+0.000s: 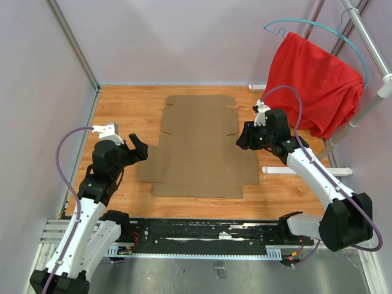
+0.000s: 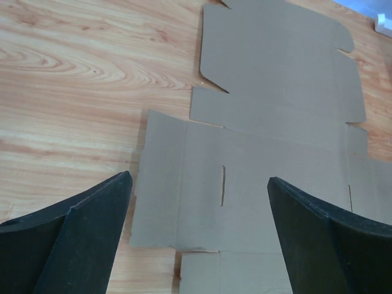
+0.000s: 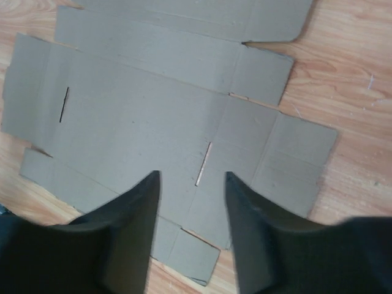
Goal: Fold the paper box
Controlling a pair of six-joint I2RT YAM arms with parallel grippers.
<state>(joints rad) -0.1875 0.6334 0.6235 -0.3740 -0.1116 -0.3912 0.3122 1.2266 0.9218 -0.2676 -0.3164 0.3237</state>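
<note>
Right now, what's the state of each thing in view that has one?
Paper box: flat, unfolded, lying on the table.
Left gripper: wide open, empty, by the box's left edge.
Right gripper: partly open, empty, over the box's right side.
Red cloth: hanging up, crumpled.

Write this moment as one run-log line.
paper box: flat, unfolded on wooden table | left claw: open, empty, by box's left edge | right claw: open, empty, by box's right side
</note>
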